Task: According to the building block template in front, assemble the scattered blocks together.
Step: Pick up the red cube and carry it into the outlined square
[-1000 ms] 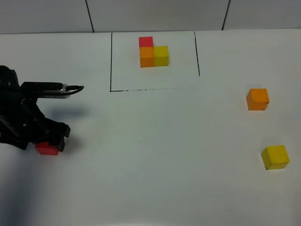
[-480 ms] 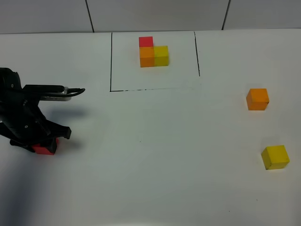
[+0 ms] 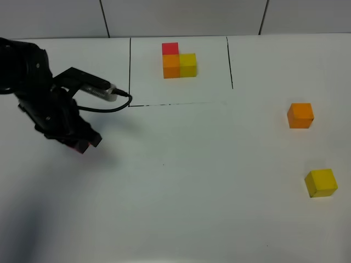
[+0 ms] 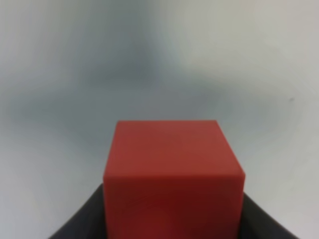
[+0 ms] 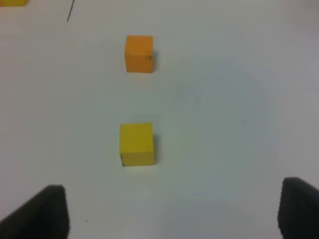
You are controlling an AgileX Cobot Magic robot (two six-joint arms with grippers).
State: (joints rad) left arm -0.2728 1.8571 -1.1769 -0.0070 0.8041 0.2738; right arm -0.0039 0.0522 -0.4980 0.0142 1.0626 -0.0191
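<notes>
The template [image 3: 178, 61], a joined red, orange and yellow L-cluster, sits at the back inside a black-lined rectangle. My left gripper [image 3: 82, 142] is shut on the red cube [image 4: 173, 179] and holds it above the table at the left; only a sliver of red [image 3: 78, 147] shows in the exterior view. The orange cube [image 3: 300, 115] and the yellow cube [image 3: 321, 182] lie on the table at the right. In the right wrist view, the orange cube [image 5: 139, 53] and yellow cube [image 5: 136, 144] lie ahead of my right gripper [image 5: 174, 214], which is open and empty.
A black line [image 3: 129, 71] outlines the rectangle around the template. The left arm's cable [image 3: 109, 104] loops out toward the rectangle's near-left corner. The table [image 3: 192, 181] is white and plain. A wall [image 3: 181, 16] runs behind the table.
My left gripper has closed on the red cube and lifted it off the table, moving it back and to the right. The orange and yellow cubes have not moved.
</notes>
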